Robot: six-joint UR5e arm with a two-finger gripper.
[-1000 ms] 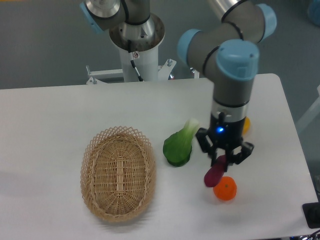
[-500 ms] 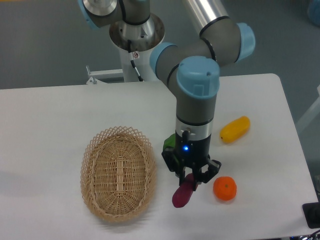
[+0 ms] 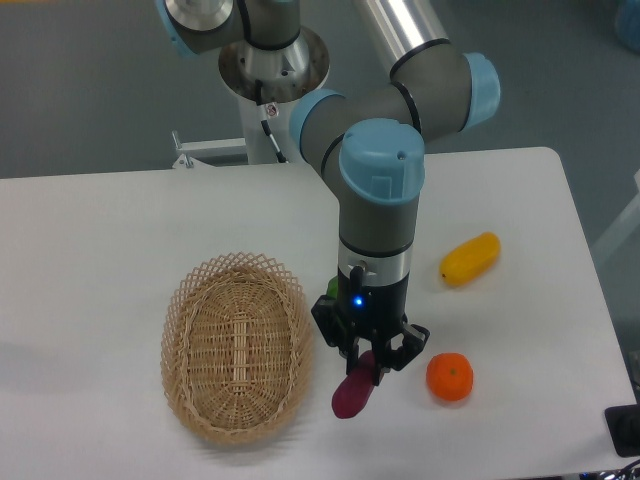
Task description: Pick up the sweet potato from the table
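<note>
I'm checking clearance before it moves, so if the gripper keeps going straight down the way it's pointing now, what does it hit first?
Probably the bare table. The gripper, shut on the sweet potato, points downward, with the wicker basket and orange off to either side. Height above the table is unclear.

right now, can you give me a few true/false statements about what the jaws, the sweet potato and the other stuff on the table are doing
1. The gripper has its jaws shut on the sweet potato. True.
2. The sweet potato lies inside the wicker basket. False: it hangs from the jaws just right of the basket's rim.
3. The orange sits on the table to the right of the sweet potato. True.
4. The yellow fruit is in the basket. False: it rests on the table, right of the arm.
5. The basket holds nothing visible. True.
</note>
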